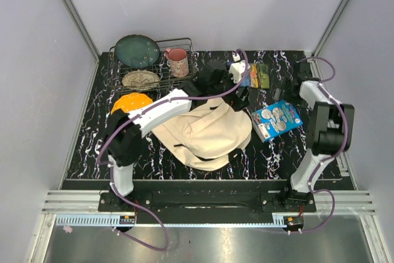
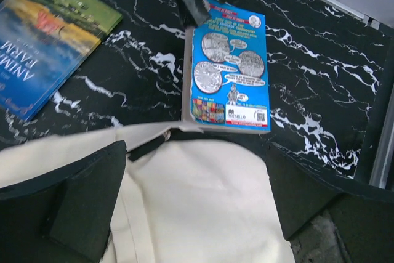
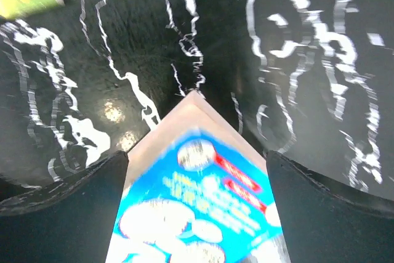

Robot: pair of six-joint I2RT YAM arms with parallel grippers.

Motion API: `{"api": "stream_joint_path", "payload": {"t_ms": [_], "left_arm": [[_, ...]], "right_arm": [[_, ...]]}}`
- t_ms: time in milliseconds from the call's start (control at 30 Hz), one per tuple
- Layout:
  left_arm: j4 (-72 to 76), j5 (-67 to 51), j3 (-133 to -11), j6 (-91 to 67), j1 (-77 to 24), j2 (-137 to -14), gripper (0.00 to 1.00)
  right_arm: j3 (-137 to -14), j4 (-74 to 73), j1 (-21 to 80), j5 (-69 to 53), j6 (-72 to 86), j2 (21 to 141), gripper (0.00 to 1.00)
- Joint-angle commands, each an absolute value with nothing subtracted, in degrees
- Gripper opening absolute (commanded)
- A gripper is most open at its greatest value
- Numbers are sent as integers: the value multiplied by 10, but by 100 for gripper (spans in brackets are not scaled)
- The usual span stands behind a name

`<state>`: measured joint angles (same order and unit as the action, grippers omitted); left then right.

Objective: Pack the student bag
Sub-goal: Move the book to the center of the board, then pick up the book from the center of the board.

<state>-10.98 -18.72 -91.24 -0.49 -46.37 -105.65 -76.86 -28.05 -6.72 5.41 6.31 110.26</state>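
1. The blue book (image 2: 231, 66) has a white label reading "MACMILLAN" beside a barcode square. Its speech-bubble text is too small to read.
2. A second book (image 2: 49, 35), in blue, yellow and green, shows "ANIM" and "FARM"; the edge of the view cuts off the rest.
3. Count: two books, one bag (image 1: 209, 133), one pink mug (image 1: 177, 61), one wire rack (image 1: 184, 41), one orange plate (image 1: 131, 101).
4. The bag is soft cream canvas, slumped mid-desk between the arms, with its edge meeting the blue book.
5. The desk (image 1: 92, 146) is black with white marble veins.
6. The left gripper (image 2: 194, 152) is spread wide over the bag.
7. The right gripper (image 3: 196, 158) is spread wide above a corner of the blue book.
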Motion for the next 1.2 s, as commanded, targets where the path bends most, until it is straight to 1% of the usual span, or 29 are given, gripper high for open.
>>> {"api": "stream_joint_path", "payload": {"t_ms": [0, 67, 100, 233, 267, 300, 400, 467, 500, 600, 733, 967, 1100, 1167], "left_arm": [[-84, -259, -1016, 2, -457, -1132, 99], [-71, -284, -1034, -18, -455, -1165, 99], [-61, -301, -1052, -21, -455, -1177, 99], [-62, -341, -1126, -43, -452, -1248, 99], [-64, -351, -1140, -48, -452, -1276, 99], [-60, -364, -1163, -53, -452, -1288, 99], [-27, -377, -1188, -79, -452, -1330, 99], [-6, -376, -1200, -96, -452, -1355, 99], [-3, -367, -1203, -101, -452, -1364, 99], [-8, -364, -1237, -118, -452, -1400, 99], [-10, -330, -1260, -179, -449, -1438, 99], [-21, -359, -1315, -272, -439, -1520, 99], [-28, -368, -1313, -294, -436, -1535, 99], [-29, -378, -1315, -308, -434, -1549, 97]], "right_arm": [[-750, -242, -83, 133, 195, 946, 100], [-727, -265, -112, 139, 255, 903, 100], [-716, -270, -120, 116, 307, 890, 100], [-628, -251, -146, 55, 363, 834, 100], [-610, -245, -150, 15, 380, 826, 100], [-594, -242, -150, 3, 389, 817, 100], [-493, -202, -151, -61, 426, 766, 100], [-451, -164, -151, -80, 456, 739, 100], [-420, -157, -150, -78, 463, 716, 100], [-376, -145, -151, -91, 473, 681, 100], [-345, -138, -150, -112, 485, 664, 100], [-324, -113, -150, -125, 501, 675, 99], [-327, -109, -150, -120, 501, 687, 99], [-324, -106, -151, -117, 504, 692, 99]]}}
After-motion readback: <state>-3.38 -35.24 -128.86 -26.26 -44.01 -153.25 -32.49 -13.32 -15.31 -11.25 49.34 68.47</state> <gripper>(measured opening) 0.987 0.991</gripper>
